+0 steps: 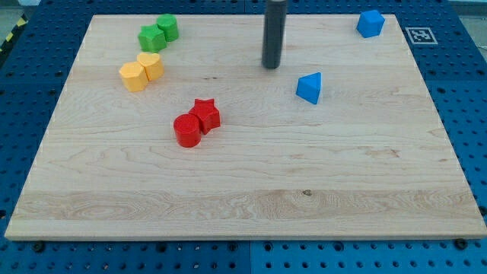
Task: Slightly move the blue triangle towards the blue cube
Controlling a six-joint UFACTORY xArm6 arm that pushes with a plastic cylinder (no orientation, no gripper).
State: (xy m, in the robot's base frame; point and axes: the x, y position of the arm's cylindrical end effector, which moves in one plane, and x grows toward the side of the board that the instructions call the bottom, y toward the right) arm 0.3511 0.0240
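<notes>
My tip (272,66), a bare rod holding nothing, sits upper centre, just left of and apart from the blue triangle (310,87); the blue cube (370,23) lies upper right.

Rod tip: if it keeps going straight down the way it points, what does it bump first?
Only the wooden board: my tip looks to rest on it already. The blue triangle sits apart, toward the view's right.
</notes>
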